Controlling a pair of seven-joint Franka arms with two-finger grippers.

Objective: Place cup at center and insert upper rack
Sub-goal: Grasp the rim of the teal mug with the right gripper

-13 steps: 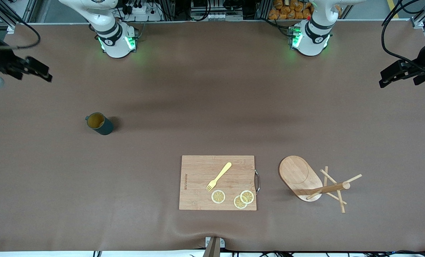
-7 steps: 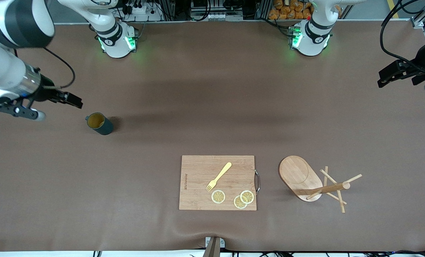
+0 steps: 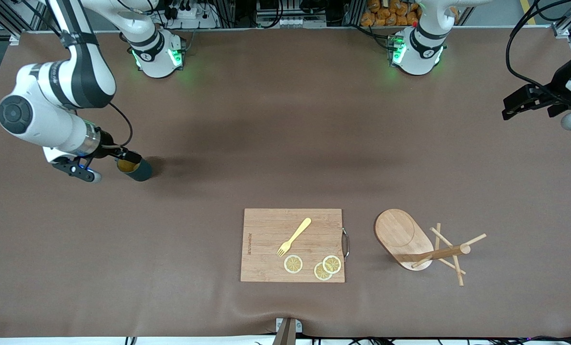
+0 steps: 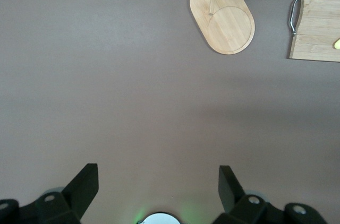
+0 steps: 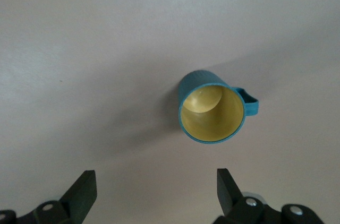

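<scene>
Cup [image 3: 138,168] seen upright on counter [image 3: 266,143] toward right arm's end, farther from front camera than cutting board [image 3: 292,245]. Right tool [image 3: 131,156] moving down toward cup, still well above it, fingers spread, nothing gripped. Upper rack [image 3: 422,244] seen standing upright beside cutting board, toward left arm's end. Left tool [image 3: 515,103] parked above counter edge at left arm's end, fingers spread, empty.

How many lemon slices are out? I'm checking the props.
3, all on the cutting board, along its edge nearest the front camera: one below the fork, two overlapping near the handle.
</scene>
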